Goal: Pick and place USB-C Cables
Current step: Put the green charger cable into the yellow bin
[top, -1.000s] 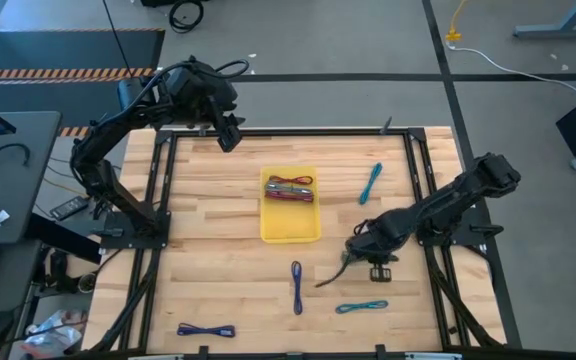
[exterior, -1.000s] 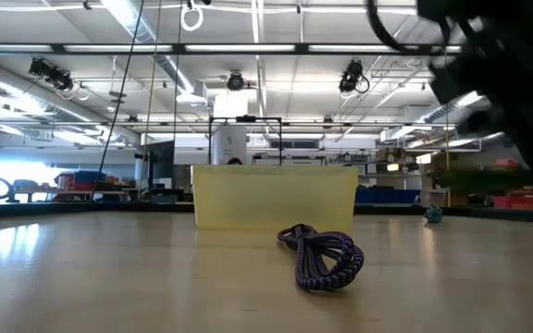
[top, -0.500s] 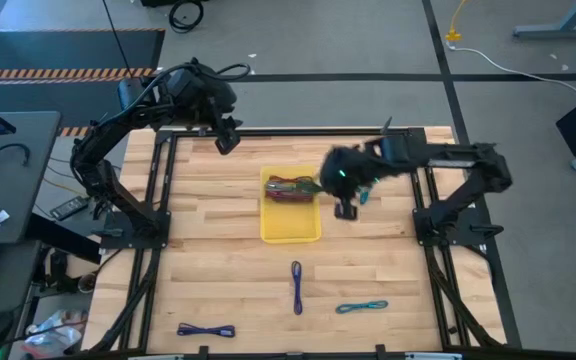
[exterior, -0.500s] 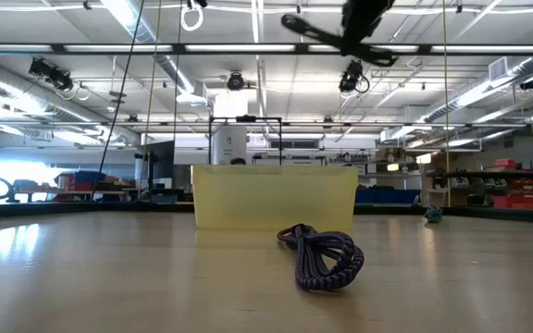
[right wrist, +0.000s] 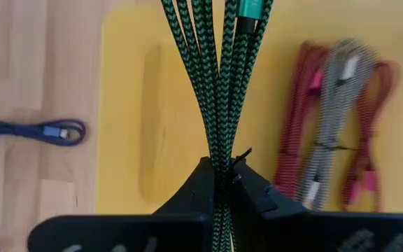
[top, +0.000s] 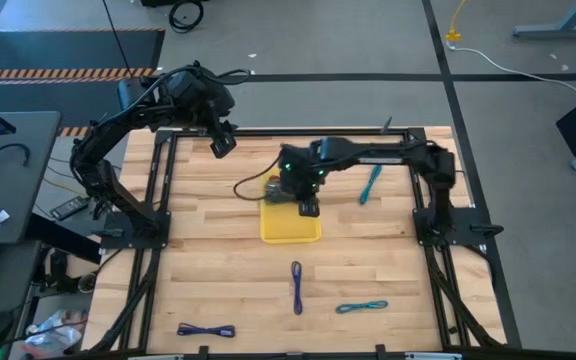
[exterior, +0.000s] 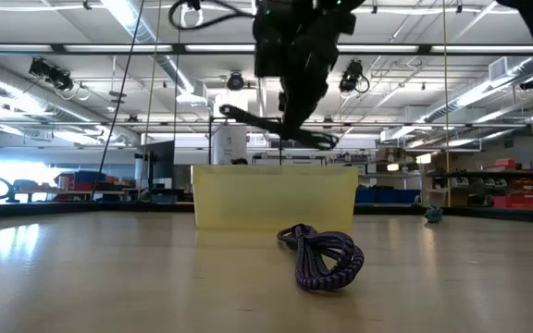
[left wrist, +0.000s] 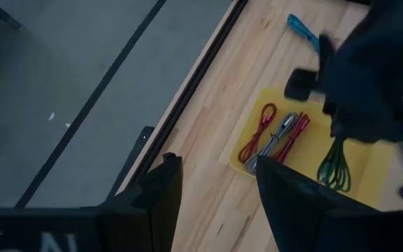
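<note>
Pinching a green cable (right wrist: pixel 219 91), the right gripper (right wrist: pixel 222 178) hangs over the yellow tray (top: pixel 290 228). Left gripper (left wrist: pixel 212 185) spread, near the table's far edge.

tray (top: pixel 290 231): centre of the bench (top: pixel 208 250), toward the far edge
cables in tray (left wrist: pixel 275 138): far end
held cable (right wrist: pixel 219 84): above the tray, between the right gripper (top: pixel 296 190) fingers
left gripper (top: pixel 224 143): above far left corner
loose cables (top: pixel 297 286): across the near half, and right of the tray
</note>
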Robot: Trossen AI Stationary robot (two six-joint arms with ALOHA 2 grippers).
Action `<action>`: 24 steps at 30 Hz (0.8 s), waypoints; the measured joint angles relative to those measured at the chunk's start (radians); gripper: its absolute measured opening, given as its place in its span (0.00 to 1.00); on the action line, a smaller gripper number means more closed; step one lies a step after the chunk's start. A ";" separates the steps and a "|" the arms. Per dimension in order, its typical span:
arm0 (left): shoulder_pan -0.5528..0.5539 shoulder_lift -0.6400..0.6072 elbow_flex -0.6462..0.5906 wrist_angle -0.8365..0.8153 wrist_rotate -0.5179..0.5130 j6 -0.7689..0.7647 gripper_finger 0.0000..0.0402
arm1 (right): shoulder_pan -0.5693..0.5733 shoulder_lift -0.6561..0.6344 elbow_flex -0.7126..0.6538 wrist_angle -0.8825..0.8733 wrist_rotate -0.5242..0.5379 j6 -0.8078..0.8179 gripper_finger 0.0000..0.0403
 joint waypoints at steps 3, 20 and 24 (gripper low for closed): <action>0.000 0.000 0.000 0.000 0.000 0.012 0.47 | 0.001 0.056 0.000 0.020 -0.017 -0.005 0.06; 0.000 -0.001 0.000 0.001 0.000 0.015 0.47 | -0.038 0.223 0.001 0.071 0.026 -0.050 0.06; 0.000 -0.001 0.000 0.001 0.000 0.015 0.47 | -0.051 0.223 0.001 0.078 0.055 -0.052 0.06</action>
